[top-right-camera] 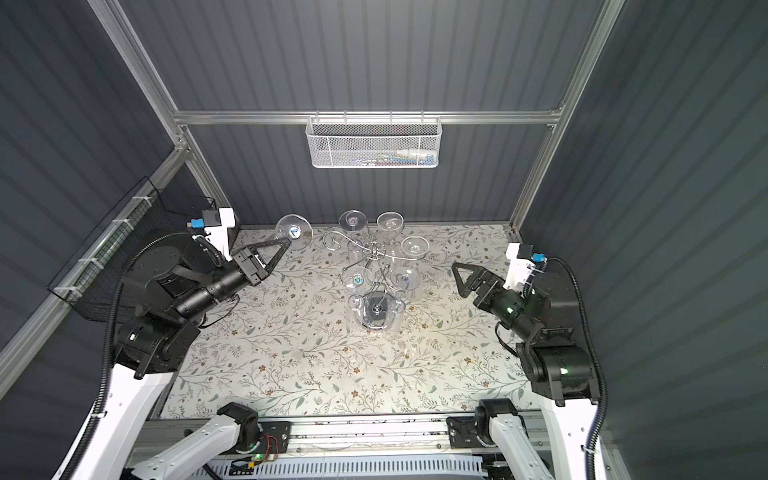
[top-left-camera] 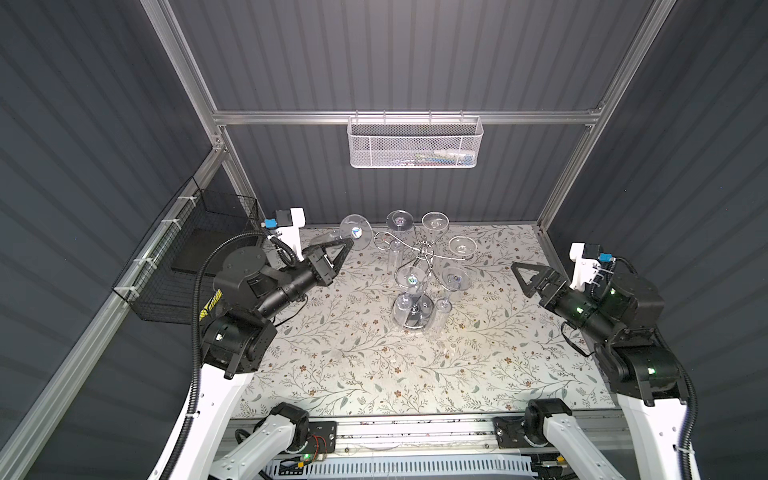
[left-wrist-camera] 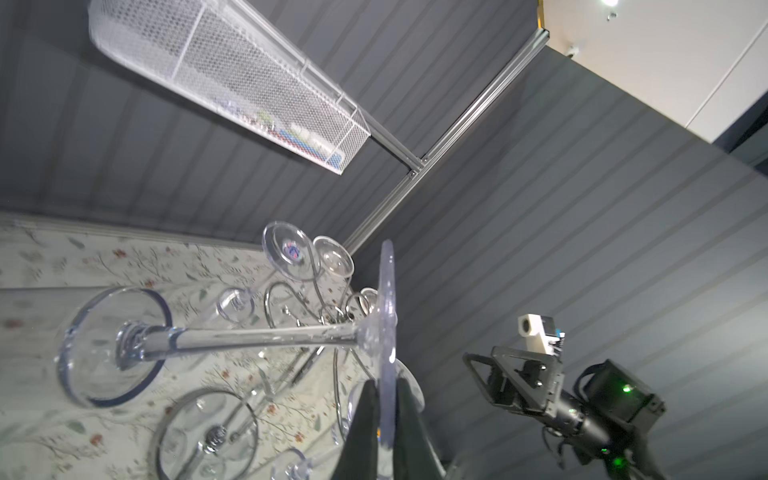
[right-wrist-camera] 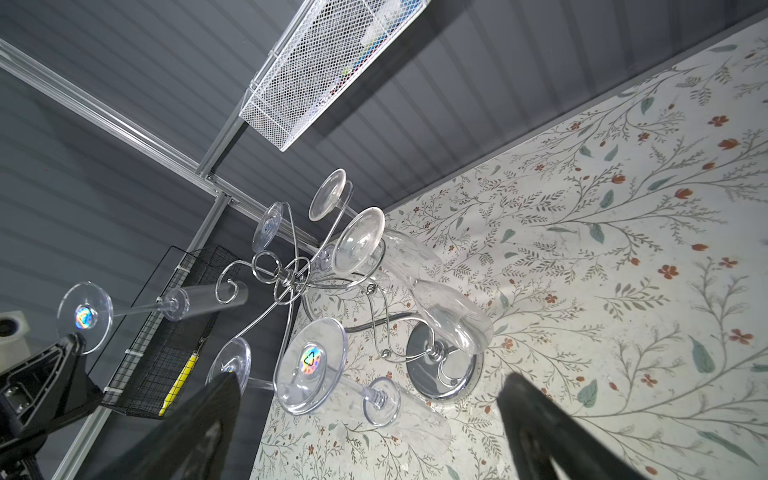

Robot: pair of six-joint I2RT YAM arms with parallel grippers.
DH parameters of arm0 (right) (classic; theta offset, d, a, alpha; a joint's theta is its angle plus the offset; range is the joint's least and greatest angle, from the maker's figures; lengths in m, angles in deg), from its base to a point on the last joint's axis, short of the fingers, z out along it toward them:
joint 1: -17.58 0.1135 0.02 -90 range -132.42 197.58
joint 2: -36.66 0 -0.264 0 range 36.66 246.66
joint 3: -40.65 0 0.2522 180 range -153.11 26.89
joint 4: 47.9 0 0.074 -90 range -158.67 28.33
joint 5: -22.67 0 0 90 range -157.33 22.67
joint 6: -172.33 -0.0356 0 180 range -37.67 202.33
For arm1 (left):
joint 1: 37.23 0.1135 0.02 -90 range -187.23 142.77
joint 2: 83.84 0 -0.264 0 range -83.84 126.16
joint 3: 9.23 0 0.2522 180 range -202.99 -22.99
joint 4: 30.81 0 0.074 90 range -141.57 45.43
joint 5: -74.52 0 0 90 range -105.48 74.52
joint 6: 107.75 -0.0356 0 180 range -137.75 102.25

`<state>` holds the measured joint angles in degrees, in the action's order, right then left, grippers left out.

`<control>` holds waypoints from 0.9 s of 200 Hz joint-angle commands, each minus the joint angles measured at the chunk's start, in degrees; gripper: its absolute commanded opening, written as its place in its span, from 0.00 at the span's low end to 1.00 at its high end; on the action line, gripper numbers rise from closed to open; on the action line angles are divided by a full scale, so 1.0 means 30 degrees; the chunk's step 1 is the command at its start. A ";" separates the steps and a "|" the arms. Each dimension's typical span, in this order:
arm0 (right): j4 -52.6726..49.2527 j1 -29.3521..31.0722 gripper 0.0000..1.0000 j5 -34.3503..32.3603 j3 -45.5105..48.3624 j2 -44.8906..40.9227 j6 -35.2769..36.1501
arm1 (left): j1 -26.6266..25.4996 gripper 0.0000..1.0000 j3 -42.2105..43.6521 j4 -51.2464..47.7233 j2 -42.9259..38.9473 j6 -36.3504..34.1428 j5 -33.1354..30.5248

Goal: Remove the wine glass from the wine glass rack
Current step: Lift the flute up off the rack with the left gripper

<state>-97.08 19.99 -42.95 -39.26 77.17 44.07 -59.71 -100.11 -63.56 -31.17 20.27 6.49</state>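
The chrome wine glass rack (top-left-camera: 420, 250) (top-right-camera: 376, 252) stands mid-table on its mirror disc base (right-wrist-camera: 441, 365). Several clear glasses hang upside down from its scroll arms. Just left of the rack, one wine glass (top-left-camera: 355, 231) (top-right-camera: 294, 231) is held tilted. My left gripper (top-left-camera: 347, 242) (left-wrist-camera: 387, 415) is shut on the rim of its round foot (left-wrist-camera: 386, 316). Its stem (left-wrist-camera: 266, 332) and bowl (left-wrist-camera: 112, 345) run off sideways. In the right wrist view this glass (right-wrist-camera: 85, 318) overlaps a scroll curl; contact cannot be told. My right gripper (top-left-camera: 519, 275) (top-right-camera: 459, 275) (right-wrist-camera: 370, 415) stands open and empty, right of the rack.
The table carries a floral cloth (top-left-camera: 365, 365). A white mesh basket (top-left-camera: 415, 143) hangs on the back wall. A black wire basket (top-left-camera: 183, 257) is fixed to the left frame beside the left arm. Aluminium frame posts stand at the back corners.
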 commanded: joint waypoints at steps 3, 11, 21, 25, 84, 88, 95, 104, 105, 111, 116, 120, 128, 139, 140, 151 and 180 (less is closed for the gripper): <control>0.0437 0.0081 0.99 0.0051 -0.1164 0.0056 0.0675 | -0.0065 0.00 -0.2417 -0.0133 0.1000 -0.5109 0.0480; 0.0456 0.0074 0.99 0.0076 -0.1388 0.0133 0.0788 | -0.0065 0.00 -0.2918 0.0072 0.1407 -0.5832 0.1064; 0.0494 0.0074 0.99 0.0100 -0.1627 0.0176 0.0936 | -0.0065 0.00 -0.3477 0.0379 0.1924 -0.6668 0.1851; 0.0499 0.0099 0.99 0.0063 -0.1723 0.0178 0.1014 | -0.0058 0.00 -0.3668 0.0507 0.2127 -0.6972 0.2139; 0.0026 0.0076 0.99 -0.0978 -0.4498 0.0793 0.1800 | -0.0529 0.00 -0.5884 0.2035 0.4277 -1.1197 0.4508; 0.0150 0.0074 0.99 -0.1173 -0.4546 0.0771 0.1678 | -0.0695 0.00 -0.5925 0.2077 0.4369 -1.1561 0.4473; 0.0597 0.0074 0.99 -0.1305 -0.4581 0.0736 0.1550 | -0.1084 0.00 -0.5976 0.2075 0.4506 -1.2280 0.4309; 0.1155 0.0082 0.99 -0.1316 -0.4550 0.0707 0.1361 | -0.1705 0.00 -0.6019 0.1986 0.4687 -1.3386 0.3944; 0.1251 0.0078 0.99 -0.1308 -0.4551 0.0720 0.1345 | -0.1779 0.00 -0.6020 0.1974 0.4684 -1.3528 0.3890; 0.1558 0.0074 0.99 -0.1261 -0.4595 0.0779 0.1167 | -0.2229 0.00 -0.6104 0.1850 0.4870 -1.4252 0.3593; 0.1729 0.0079 0.99 -0.1179 -0.4657 0.0883 0.1055 | -0.2609 0.00 -0.6221 0.1727 0.5010 -1.4828 0.3267; 0.1831 0.0085 0.99 -0.1066 -0.4758 0.0996 0.0981 | -0.2916 0.00 -0.6308 0.1613 0.5195 -1.5296 0.3032; 0.1878 0.0076 0.99 -0.0762 -0.5042 0.1284 0.0919 | -0.3477 0.00 -0.6540 0.1293 0.5514 -1.6302 0.2505; 0.1870 0.0080 0.99 -0.0201 -0.5473 0.1741 0.0794 | -0.4195 0.00 -0.6837 0.0933 0.5994 -1.7697 0.1867; 0.1858 0.0092 0.99 -0.0151 -0.5510 0.1780 0.0768 | -0.4269 0.00 -0.6839 0.0905 0.6026 -1.7807 0.1782; 0.1889 0.0074 0.99 0.0449 -0.5898 0.2224 0.0623 | -0.4922 0.00 -0.7026 0.0726 0.6455 -1.9074 0.1149; 0.2482 0.0078 0.99 0.1385 -0.6395 0.2723 0.0372 | -0.6609 0.00 -0.7048 0.0675 0.7189 -2.2135 -0.0876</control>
<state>-92.41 19.99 -42.49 -56.86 84.65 46.32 -76.47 -119.43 -61.68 -10.65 -33.87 10.12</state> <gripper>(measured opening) 0.989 0.082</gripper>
